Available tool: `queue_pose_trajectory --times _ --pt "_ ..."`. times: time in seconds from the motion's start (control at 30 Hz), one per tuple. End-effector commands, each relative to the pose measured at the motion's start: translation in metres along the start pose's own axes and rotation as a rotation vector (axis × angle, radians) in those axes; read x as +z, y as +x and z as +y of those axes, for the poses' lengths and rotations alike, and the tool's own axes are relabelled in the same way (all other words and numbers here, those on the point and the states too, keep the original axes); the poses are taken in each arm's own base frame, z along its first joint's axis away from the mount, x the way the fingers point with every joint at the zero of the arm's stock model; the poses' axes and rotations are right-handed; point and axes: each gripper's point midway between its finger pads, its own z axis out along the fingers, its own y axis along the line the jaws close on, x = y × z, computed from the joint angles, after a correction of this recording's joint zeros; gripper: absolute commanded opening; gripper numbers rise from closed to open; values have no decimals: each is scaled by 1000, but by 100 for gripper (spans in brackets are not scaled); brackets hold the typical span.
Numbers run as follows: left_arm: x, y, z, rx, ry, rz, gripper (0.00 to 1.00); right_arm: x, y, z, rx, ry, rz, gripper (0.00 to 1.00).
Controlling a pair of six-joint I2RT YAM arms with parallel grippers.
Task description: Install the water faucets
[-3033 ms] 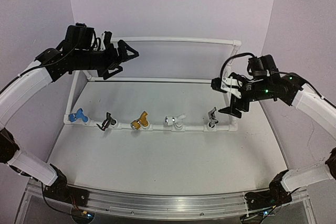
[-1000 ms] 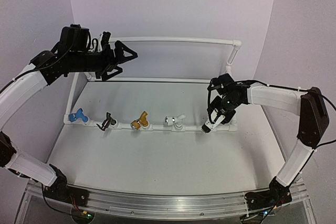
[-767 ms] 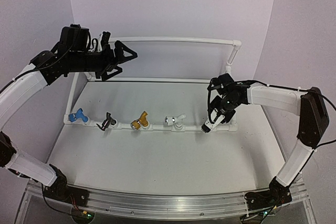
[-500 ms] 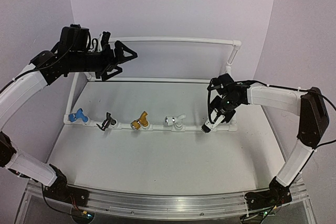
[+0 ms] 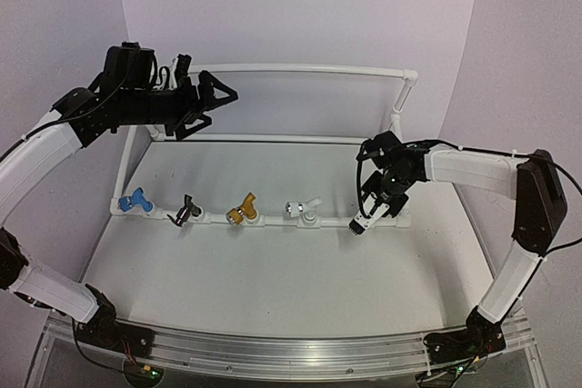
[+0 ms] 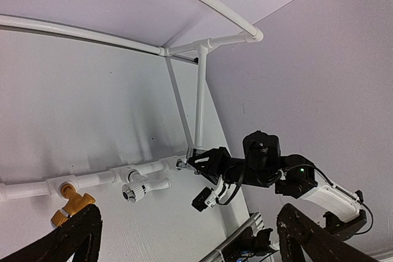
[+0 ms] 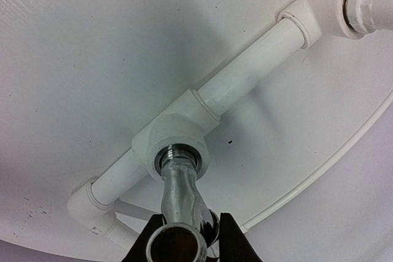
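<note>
1. The right gripper [image 5: 364, 217] is down at the right end of the front rail of the white pipe frame [image 5: 300, 68]. Its jaws are clamped on the silver faucet [image 7: 181, 196], with the black fingers [image 7: 236, 240] pressing either side of the chrome body.
2. The faucet's threaded end sits in the mouth of the tee fitting [image 7: 175, 136]. A ring of thread shows at the rim, so it looks not fully seated.
3. The step in hand is probably screwing it home. Keep the faucet's axis in line with the socket and turn about that axis with a light inward push.
4. Any tilt risks cross-threading, or levering the light frame across the table [image 5: 291, 288].
5. Chrome is slippery, so hold firmly and re-grip between turns rather than twisting far.
6. The blue faucet [image 5: 135, 199], black faucet [image 5: 186, 211], gold faucet [image 5: 243, 210] and white faucet [image 5: 303, 210] already sit along the same rail to the left.
7. The left gripper [image 5: 214, 93] hovers high by the frame's back left corner, with its jaws wide apart and holding nothing.
</note>
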Motion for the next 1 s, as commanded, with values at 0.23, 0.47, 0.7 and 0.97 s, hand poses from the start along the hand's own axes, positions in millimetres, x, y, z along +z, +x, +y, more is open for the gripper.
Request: queue_pose_trajectory --times 0.23,0.47,0.7,0.97 --pt "-7 -17 -14 47 32 -68 99 -1 -13 5 75 -64 -31 19" --pt "-8 -17 -12 48 26 -69 98 1 -20 9 90 -77 -28 9" --pt "-8 -18 -11 46 21 -75 98 7 -23 11 162 -97 -20 0" --pt "-7 -19 -9 44 12 -84 98 11 -26 7 345 -104 -17 0"
